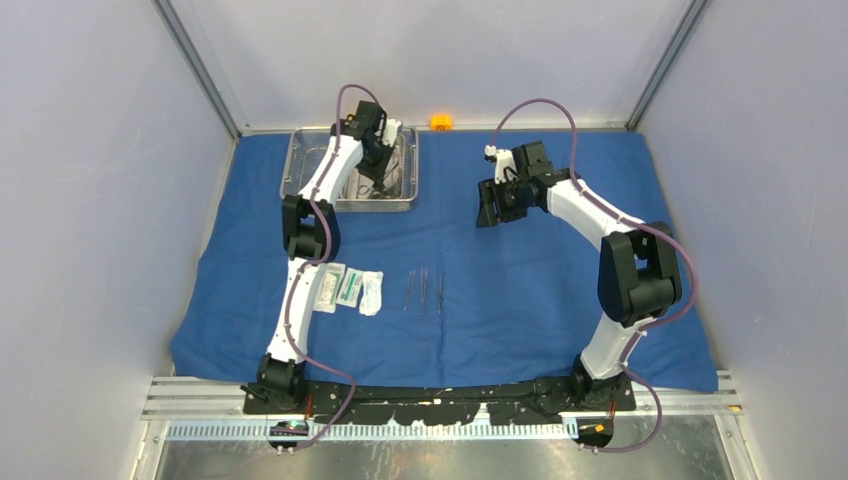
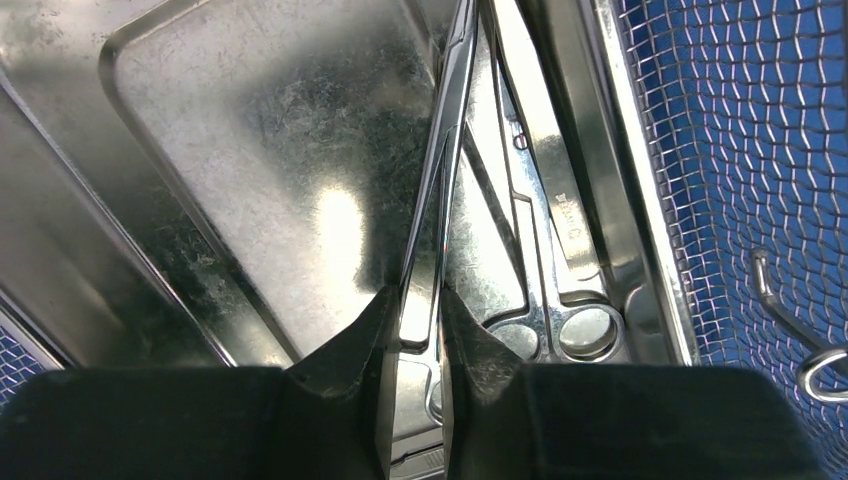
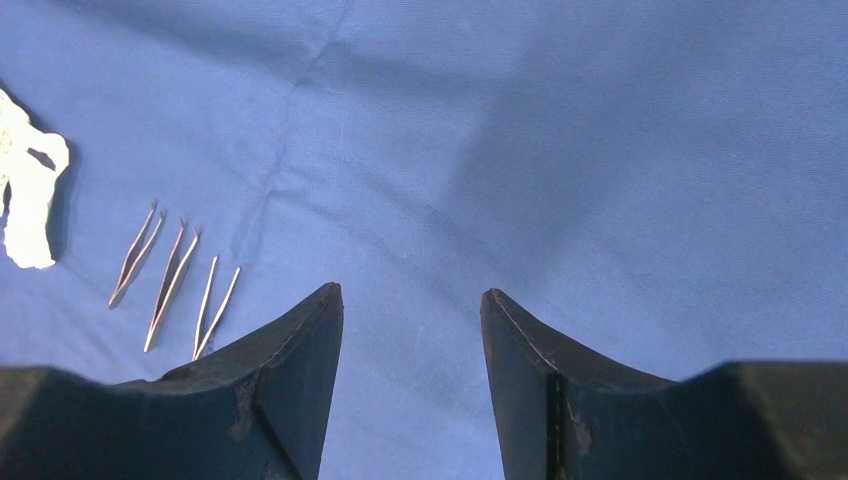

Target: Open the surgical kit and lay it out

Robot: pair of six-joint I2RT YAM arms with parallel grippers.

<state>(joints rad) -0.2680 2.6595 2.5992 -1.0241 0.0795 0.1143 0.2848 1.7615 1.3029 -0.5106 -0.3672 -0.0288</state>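
The blue cloth wrap [image 1: 520, 300] lies spread flat over the table. At its back left stands the steel mesh basket [image 1: 298, 160], and my left gripper [image 1: 381, 163] reaches down into it. In the left wrist view my left gripper [image 2: 415, 300] is shut on thin steel forceps [image 2: 432, 190] lying in the solid steel tray [image 2: 260, 150]. Scissors [image 2: 560, 240] lie just right of them. Three white-green packets [image 1: 350, 287] and three forceps [image 1: 423, 290] lie in a row mid-cloth. My right gripper [image 1: 492, 205] hovers open over bare cloth [image 3: 560, 150], holding nothing.
A small orange block [image 1: 441, 122] sits at the back edge behind the cloth. The basket's mesh wall [image 2: 730, 150] rises right of the tray, with a wire handle [image 2: 800, 320] beside it. Grey walls enclose the table on three sides.
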